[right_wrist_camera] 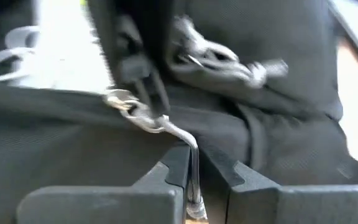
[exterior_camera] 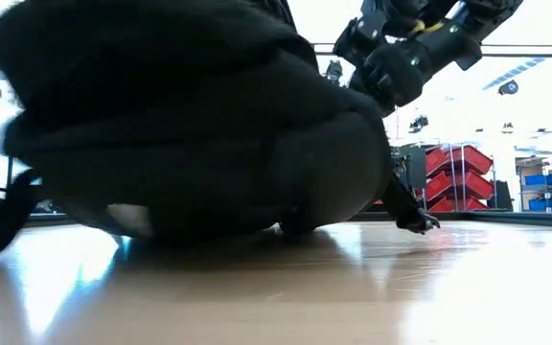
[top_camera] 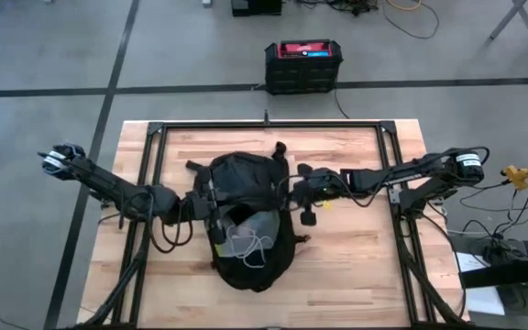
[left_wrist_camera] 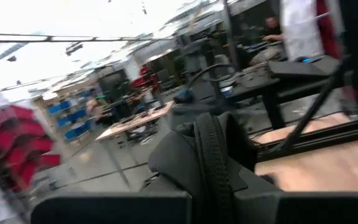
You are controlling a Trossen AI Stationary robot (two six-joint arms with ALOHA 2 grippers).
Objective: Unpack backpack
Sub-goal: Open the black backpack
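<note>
while the backpack (top_camera: 248, 220) lies mid-table, we start at the left: the left arm reaches in low from the table's left edge, elbow out, and the left gripper (top_camera: 211, 213) sits at the pack's left rim beside the open mouth. from its wrist view we see a ribbed black strap or zip edge (left_wrist_camera: 213, 163) rising between the fingers, so they look clamped on a fold of the backpack (left_wrist_camera: 185, 165), though the tips are cut off at the frame edge.

moving to the middle, the pack is black and rounded, its main compartment gaping, with grey lining and pale cord or cable (top_camera: 246, 243) showing inside. what lies deeper in we cannot make out. from table height the backpack (exterior_camera: 190, 125) is a dark blurred mass filling most of the view, with a buckled strap end (exterior_camera: 415, 218) trailing onto the wood.

on to the right: the right arm stretches in level from the right side, and the right gripper (top_camera: 299, 191) is against the pack's right flank. its wrist view shows the fingers pinched narrow on a metal zipper pull (right_wrist_camera: 191, 168), with the right gripper (right_wrist_camera: 194, 171) holding the pull's cord.

beyond the table's far edge sits a black-and-red box (top_camera: 303, 64) on the floor.
</note>
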